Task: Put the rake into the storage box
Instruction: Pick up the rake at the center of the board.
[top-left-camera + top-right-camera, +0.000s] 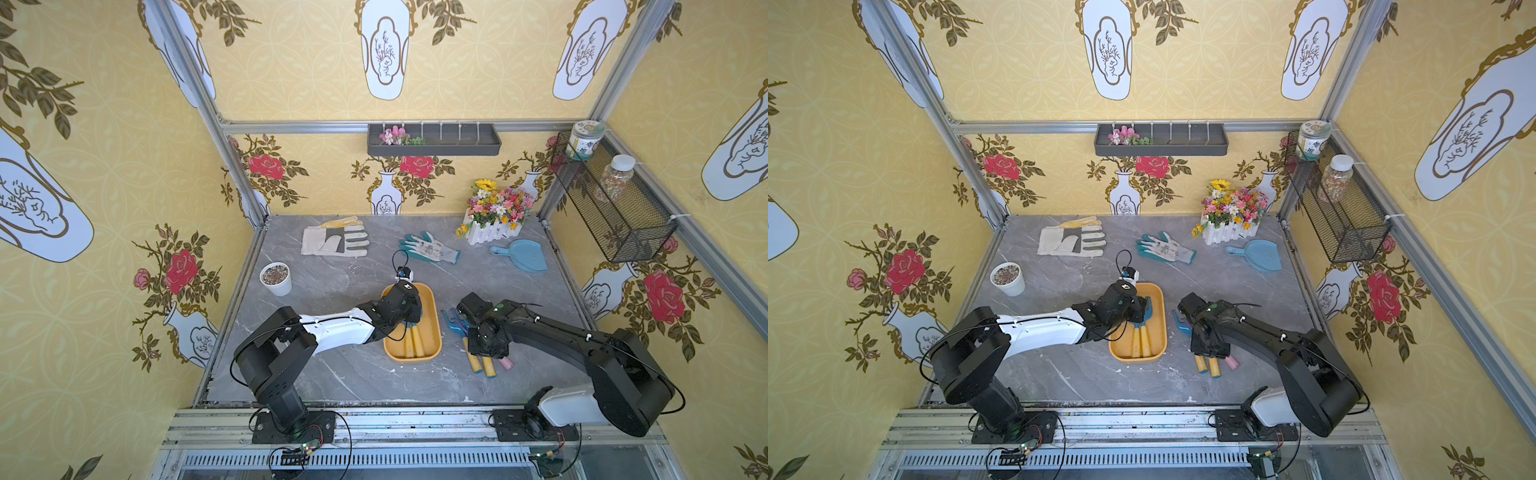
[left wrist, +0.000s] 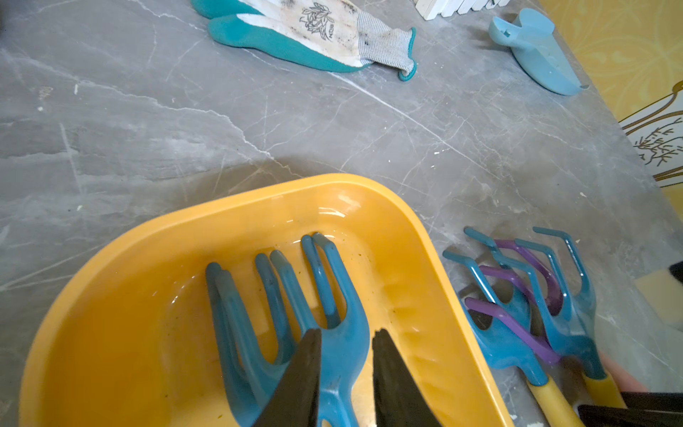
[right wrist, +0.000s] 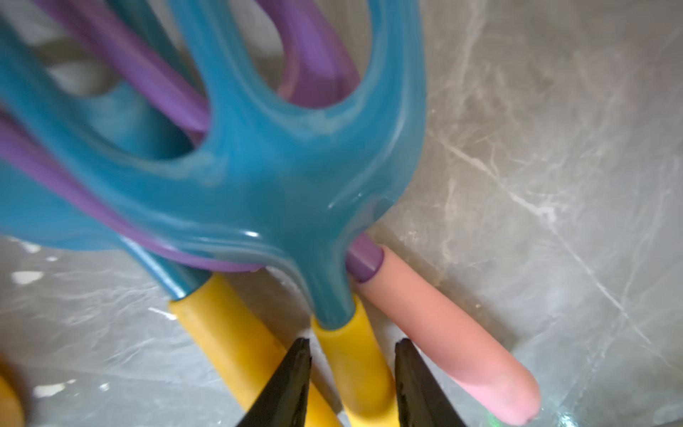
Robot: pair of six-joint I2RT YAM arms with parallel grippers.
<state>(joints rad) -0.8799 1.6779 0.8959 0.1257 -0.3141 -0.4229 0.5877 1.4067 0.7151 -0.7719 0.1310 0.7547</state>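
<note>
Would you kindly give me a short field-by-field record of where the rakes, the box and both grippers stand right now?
Storage box: yellow tray, mid-table
Rakes in box: two, blue heads, yellow handles
Rakes on table: three, piled beside the box; one purple with pink handle
Left gripper: over the box, jaws apart astride a rake's neck
Right gripper: jaws apart astride a yellow handle in the pile

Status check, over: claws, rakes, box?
Left claw open, two blue rakes in storage box. Right claw open astride yellow handle of blue rake on table. Purple rake, another blue rake tangled with it.
</note>
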